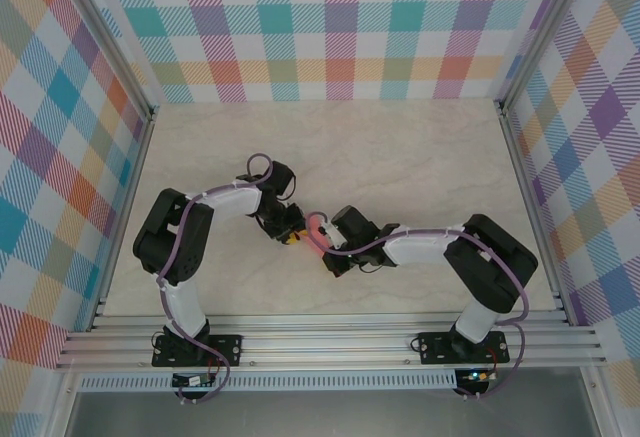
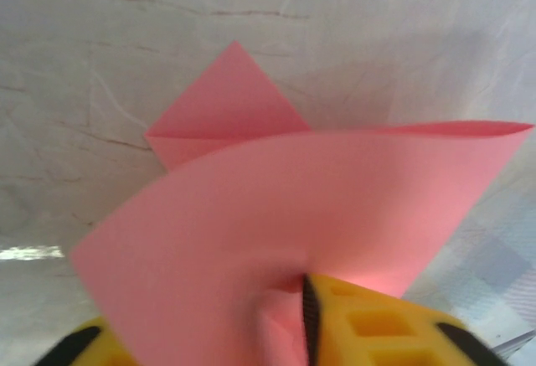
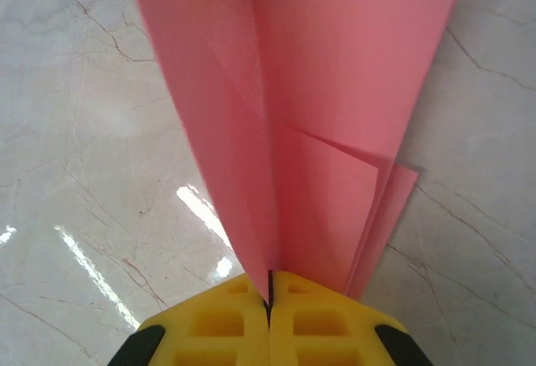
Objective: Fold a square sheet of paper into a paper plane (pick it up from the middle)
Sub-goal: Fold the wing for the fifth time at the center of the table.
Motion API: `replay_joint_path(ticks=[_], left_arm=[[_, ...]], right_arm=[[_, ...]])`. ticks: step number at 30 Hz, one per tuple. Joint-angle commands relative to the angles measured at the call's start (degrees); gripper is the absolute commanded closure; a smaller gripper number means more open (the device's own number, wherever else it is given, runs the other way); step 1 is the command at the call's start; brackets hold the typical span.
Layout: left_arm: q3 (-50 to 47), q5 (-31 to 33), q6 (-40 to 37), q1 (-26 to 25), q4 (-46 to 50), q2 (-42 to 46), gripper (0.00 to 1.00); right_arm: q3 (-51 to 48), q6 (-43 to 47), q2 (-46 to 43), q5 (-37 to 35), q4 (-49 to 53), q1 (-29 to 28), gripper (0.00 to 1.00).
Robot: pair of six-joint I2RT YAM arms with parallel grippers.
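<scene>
Yellow fingertips of my right gripper (image 3: 270, 286) are pressed tight together, pinching the near edge of the sheet of paper (image 3: 335, 90). It fans away from them, creased down the middle, its far end cut off by the frame. From above, the sheet is just a pink sliver over the table (image 1: 400, 157) beside that gripper, mostly hidden by both wrists. My left gripper (image 2: 201, 337) meets the sheet's other side. Paper curls over its fingers (image 2: 377, 324) and covers the gap, so pinching or merely cradling, I can't tell.

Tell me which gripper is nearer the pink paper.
Right: the right gripper is clamped shut on the paper. The left gripper touches it too, sheet curling over its fingers; grip unclear.
</scene>
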State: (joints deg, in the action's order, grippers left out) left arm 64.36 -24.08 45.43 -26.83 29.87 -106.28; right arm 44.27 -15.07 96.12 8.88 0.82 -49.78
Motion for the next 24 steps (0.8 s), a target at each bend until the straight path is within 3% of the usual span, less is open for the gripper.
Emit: replay_joint_path(ticks=[1, 10, 11, 12, 15, 24], left_arm=[[0.6, 0.9, -0.5, 0.7, 2.4, 1.2, 0.65], [-0.7, 5.5, -0.8, 0.8, 3.2, 9.3, 0.52], [-1.5, 6.3, -0.5, 0.7, 2.7, 10.8, 0.44], [-2.1, 6.9, -0.5, 0.8, 2.3, 12.1, 0.42], [-5.0, 6.8, -0.5, 0.7, -1.5, 16.3, 0.42], [-19.5, -4.9, 5.5, 0.5, -27.9, 21.3, 0.74]], right_arm=[[-1.6, -3.2, 2.3, 5.5, -1.8, 1.2, 0.96], [-1.8, -7.5, 5.7, 11.8, -3.1, 3.4, 0.96], [-1.6, -8.1, 6.0, 12.8, -2.7, 3.9, 0.96], [-1.5, -8.6, 6.1, 13.8, -2.7, 4.3, 0.96], [-1.7, -10.2, 6.4, 16.1, -3.3, 5.3, 0.96], [-2.0, -13.9, 9.4, 19.1, -4.4, 6.7, 0.97]])
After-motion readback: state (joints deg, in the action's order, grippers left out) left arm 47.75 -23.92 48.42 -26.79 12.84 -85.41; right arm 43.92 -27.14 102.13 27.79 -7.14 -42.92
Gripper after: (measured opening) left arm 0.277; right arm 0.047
